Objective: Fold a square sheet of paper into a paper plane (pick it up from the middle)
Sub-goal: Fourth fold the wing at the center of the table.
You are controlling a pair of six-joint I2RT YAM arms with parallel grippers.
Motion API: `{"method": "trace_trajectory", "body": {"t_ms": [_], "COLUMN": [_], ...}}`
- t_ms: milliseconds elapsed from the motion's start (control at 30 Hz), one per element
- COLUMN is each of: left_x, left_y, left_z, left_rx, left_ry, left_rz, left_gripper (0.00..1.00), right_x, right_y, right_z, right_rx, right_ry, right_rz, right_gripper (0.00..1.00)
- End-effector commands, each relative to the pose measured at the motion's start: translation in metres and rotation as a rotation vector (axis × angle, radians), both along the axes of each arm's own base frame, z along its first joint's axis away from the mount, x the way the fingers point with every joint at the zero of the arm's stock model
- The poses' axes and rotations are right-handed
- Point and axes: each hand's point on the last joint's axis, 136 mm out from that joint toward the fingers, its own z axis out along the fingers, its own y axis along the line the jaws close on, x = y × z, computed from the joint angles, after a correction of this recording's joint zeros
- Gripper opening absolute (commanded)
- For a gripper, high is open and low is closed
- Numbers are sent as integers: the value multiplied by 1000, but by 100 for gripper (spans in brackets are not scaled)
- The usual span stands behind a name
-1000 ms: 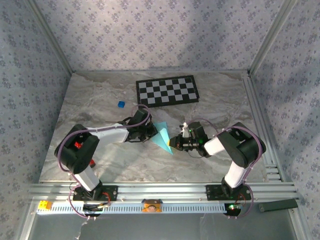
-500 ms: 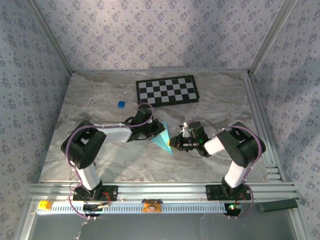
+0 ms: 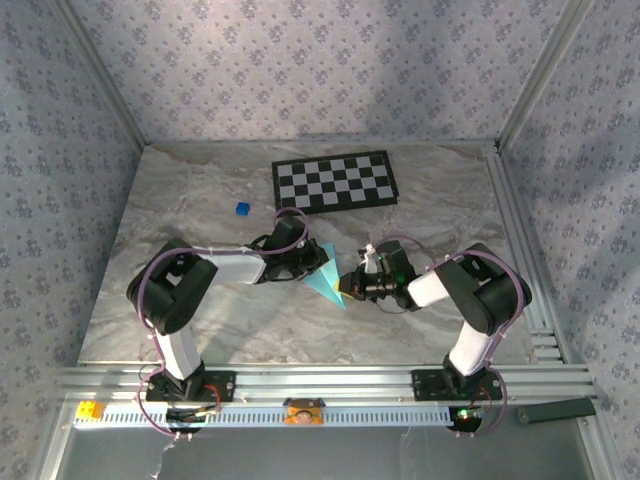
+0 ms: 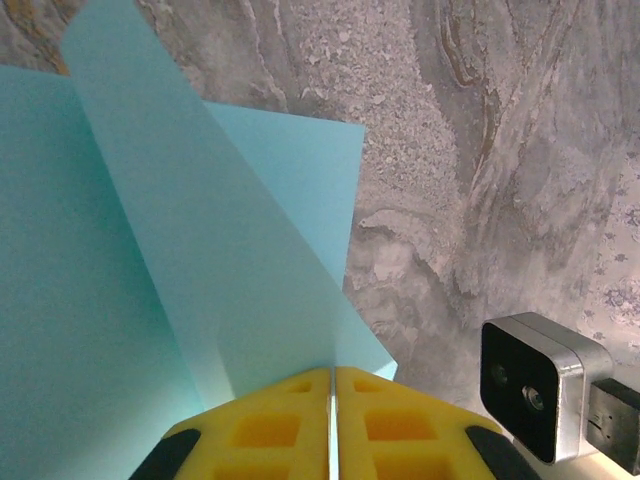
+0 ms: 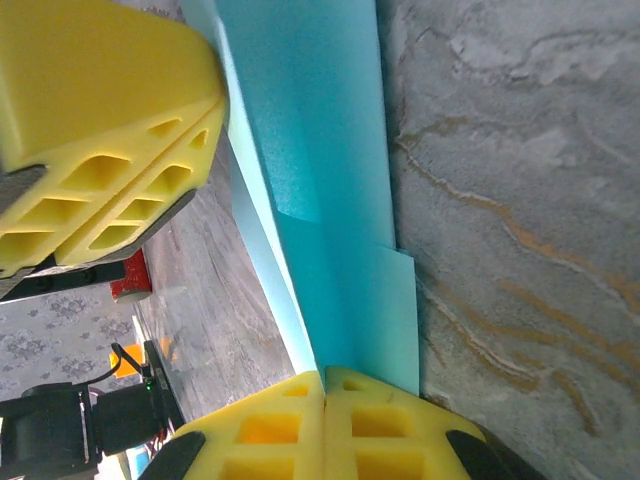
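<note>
While both arms meet at the middle of the table point(image 3: 250, 325), the sheet of paper point(image 3: 326, 280) lies between them, nearer than the checkerboard point(image 3: 335, 182). The left gripper point(image 4: 331, 372) is clenched on its left edge and the right gripper point(image 5: 324, 378) is clenched on its near-right end. Creases and overlapping flaps already show, one flap standing up from the rest and the shape tapering to a point, so the first folds look done. It is not yet a slim dart, and the narrowing folds and the wings seem left to do.
</note>
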Motion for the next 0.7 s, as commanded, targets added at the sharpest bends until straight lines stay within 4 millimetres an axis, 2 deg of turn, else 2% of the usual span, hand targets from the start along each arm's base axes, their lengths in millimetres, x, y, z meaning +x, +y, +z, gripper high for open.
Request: {"method": "trace_trajectory", "body": {"t_ms": [0, 667], "left_x": [3, 5], "left_y": [-4, -7], "left_z": [-4, -8], "left_rx": [13, 33], "left_ry": [3, 10], "left_rz": [9, -7], "left_gripper": [9, 9], "right_x": [-10, -10], "right_y": [-17, -22], "right_z": [-37, -45], "right_rx": [-119, -127], "right_ry": [116, 150], "right_rz": [-39, -70], "right_gripper": [0, 0]}}
